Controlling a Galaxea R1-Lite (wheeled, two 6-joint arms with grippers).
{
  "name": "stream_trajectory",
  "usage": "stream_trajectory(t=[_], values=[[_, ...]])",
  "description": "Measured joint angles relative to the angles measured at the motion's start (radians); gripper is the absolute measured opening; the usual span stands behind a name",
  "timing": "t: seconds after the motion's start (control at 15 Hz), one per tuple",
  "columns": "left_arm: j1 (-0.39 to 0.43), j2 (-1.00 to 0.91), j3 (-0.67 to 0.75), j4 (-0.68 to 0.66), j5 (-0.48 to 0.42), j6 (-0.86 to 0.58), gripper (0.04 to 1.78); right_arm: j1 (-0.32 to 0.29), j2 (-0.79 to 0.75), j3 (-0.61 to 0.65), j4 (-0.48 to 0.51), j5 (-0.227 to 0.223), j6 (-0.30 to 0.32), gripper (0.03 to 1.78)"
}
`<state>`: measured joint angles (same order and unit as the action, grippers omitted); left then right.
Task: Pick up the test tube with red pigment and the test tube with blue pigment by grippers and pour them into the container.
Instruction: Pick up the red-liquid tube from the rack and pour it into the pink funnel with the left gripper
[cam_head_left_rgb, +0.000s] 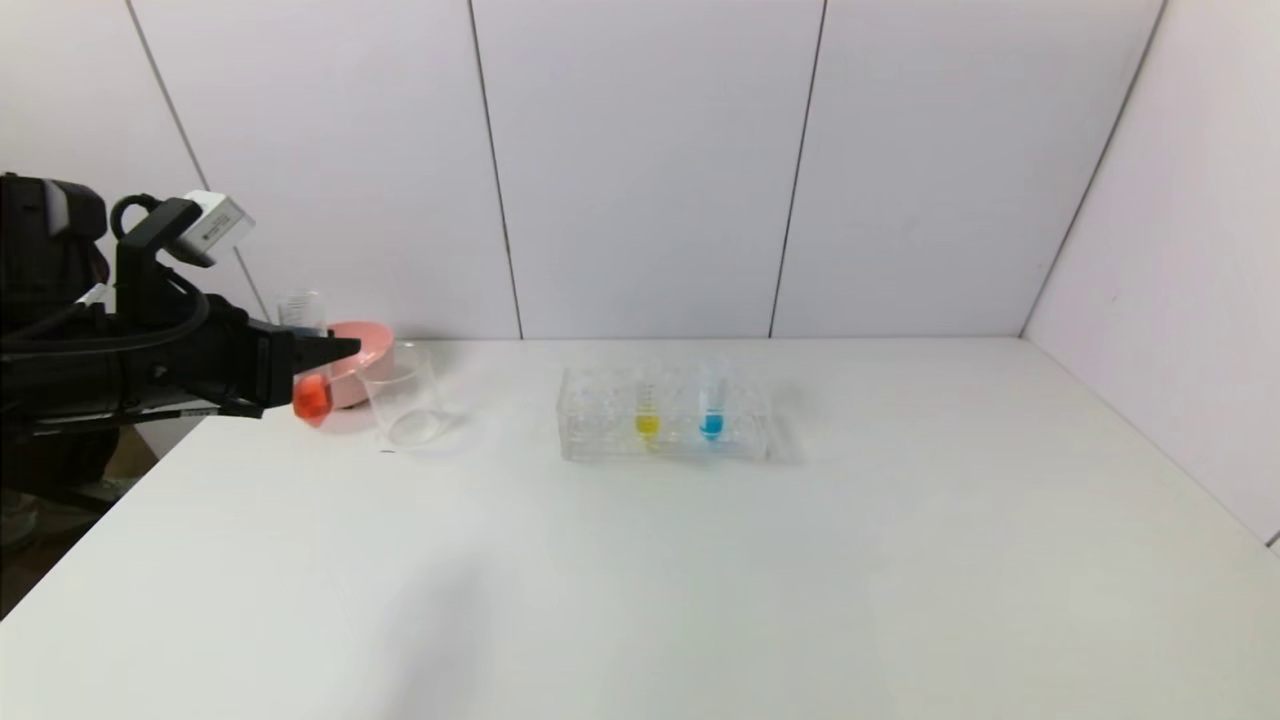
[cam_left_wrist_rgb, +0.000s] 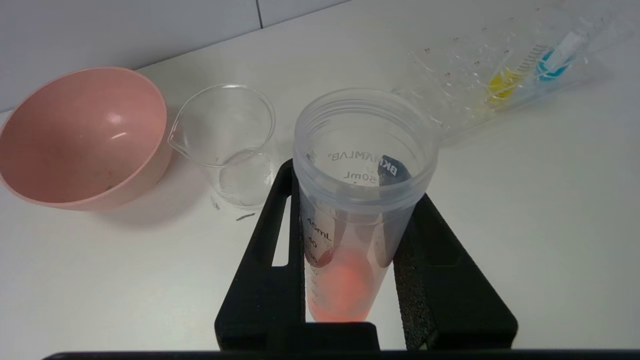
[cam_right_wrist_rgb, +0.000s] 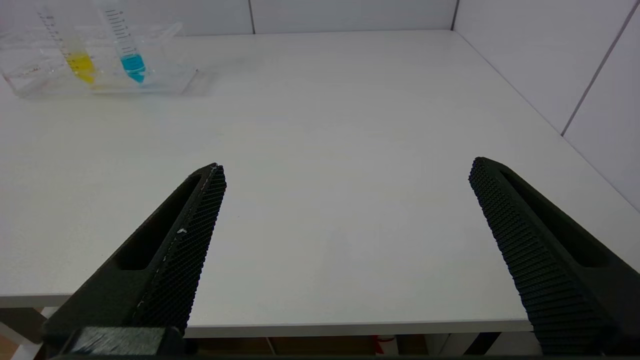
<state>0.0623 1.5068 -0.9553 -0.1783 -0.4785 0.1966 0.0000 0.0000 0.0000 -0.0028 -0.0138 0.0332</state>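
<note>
My left gripper (cam_head_left_rgb: 335, 352) is shut on the test tube with red pigment (cam_head_left_rgb: 312, 397) and holds it upright above the table's far left, just left of the container (cam_head_left_rgb: 403, 395), a clear glass beaker. In the left wrist view the tube (cam_left_wrist_rgb: 350, 220) stands between my black fingers (cam_left_wrist_rgb: 265, 260), with the beaker (cam_left_wrist_rgb: 227, 140) beyond it. The test tube with blue pigment (cam_head_left_rgb: 711, 405) stands in the clear rack (cam_head_left_rgb: 665, 412); it also shows in the right wrist view (cam_right_wrist_rgb: 127, 47). My right gripper (cam_right_wrist_rgb: 346, 172) is open and empty at the table's front edge, out of the head view.
A pink bowl (cam_head_left_rgb: 355, 362) stands behind and left of the beaker, also in the left wrist view (cam_left_wrist_rgb: 80, 137). A tube with yellow liquid (cam_head_left_rgb: 647, 405) stands in the rack beside the blue one. White walls close the back and right of the table.
</note>
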Motion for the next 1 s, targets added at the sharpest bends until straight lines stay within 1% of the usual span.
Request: stream_trajectory(t=[0.07, 0.2, 0.33, 0.4, 0.6, 0.8, 0.87, 1.0], values=[[0.044, 0.004, -0.021, 0.035, -0.063, 0.052, 0.51, 0.0, 0.0, 0.0, 0.0, 0.0, 0.0, 1.77], [0.095, 0.024, -0.089, 0.124, -0.145, 0.137, 0.51, 0.0, 0.0, 0.0, 0.0, 0.0, 0.0, 1.77], [0.123, 0.061, -0.169, 0.211, -0.206, 0.224, 0.51, 0.0, 0.0, 0.0, 0.0, 0.0, 0.0, 1.77], [0.129, 0.082, -0.205, 0.243, -0.217, 0.27, 0.51, 0.0, 0.0, 0.0, 0.0, 0.0, 0.0, 1.77], [0.142, 0.151, -0.326, 0.34, -0.219, 0.406, 0.51, 0.0, 0.0, 0.0, 0.0, 0.0, 0.0, 1.77], [0.16, 0.225, -0.5, 0.516, -0.216, 0.539, 0.51, 0.0, 0.0, 0.0, 0.0, 0.0, 0.0, 1.77], [0.165, 0.254, -0.564, 0.576, -0.208, 0.587, 0.51, 0.0, 0.0, 0.0, 0.0, 0.0, 0.0, 1.77], [0.175, 0.321, -0.7, 0.687, -0.163, 0.674, 0.51, 0.0, 0.0, 0.0, 0.0, 0.0, 0.0, 1.77]])
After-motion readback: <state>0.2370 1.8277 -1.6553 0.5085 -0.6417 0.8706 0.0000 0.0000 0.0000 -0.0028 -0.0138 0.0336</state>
